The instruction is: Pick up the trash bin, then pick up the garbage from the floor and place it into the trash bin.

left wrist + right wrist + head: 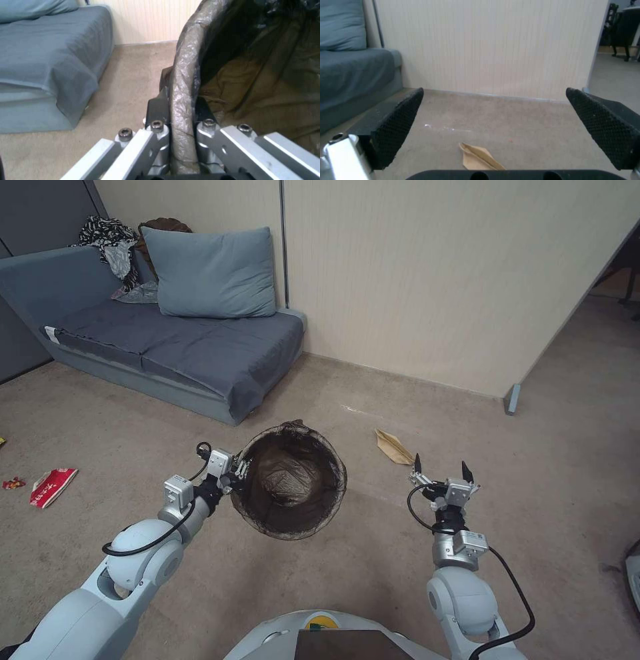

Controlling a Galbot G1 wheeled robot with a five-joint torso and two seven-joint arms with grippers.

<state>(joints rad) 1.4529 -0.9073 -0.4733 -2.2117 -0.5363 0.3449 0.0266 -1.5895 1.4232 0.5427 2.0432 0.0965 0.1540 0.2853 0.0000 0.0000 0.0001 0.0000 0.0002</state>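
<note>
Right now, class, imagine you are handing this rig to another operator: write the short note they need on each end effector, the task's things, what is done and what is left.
Left end effector: shut on the rim of the trash bin, held off the carpet, opening facing the head camera.
Right end effector: open, empty, hovering low just short of the tan paper bag.
Bin pickup is done.
Left: the paper bag ahead on the right, plus a red-and-white snack packet and a small red scrap on the carpet far left, all into the bin.

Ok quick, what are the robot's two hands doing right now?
Left end effector: shut on the rim of the small round bin lined with a dark bag.
Right end effector: open, holding nothing, short of the tan paper bag.
</note>
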